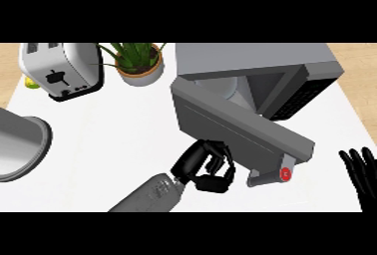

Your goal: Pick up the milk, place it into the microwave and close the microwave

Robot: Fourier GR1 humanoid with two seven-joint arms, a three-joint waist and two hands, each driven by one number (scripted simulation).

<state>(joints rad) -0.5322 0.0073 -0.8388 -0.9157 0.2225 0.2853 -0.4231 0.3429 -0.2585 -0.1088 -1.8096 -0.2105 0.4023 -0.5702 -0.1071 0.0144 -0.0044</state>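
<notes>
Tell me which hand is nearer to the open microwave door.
Left. The left hand is right beside the microwave door, on its left side; the right hand rests open at the view's right edge, apart from the door.

The left forearm [151,195] comes up from the lower edge, a little left of the middle, and slants up and to the right. It is grey and rounded, narrowing to the wrist. At its end the left robot hand [205,167] is black, with its back turned up and to the left. Its fingers [219,152] are curled inward, the thumb [213,184] is tucked below them, and nothing shows inside the curl. The right robot hand [362,169] rests at the far right edge, open, fingers straight and pointing up, well apart from the left one.
</notes>
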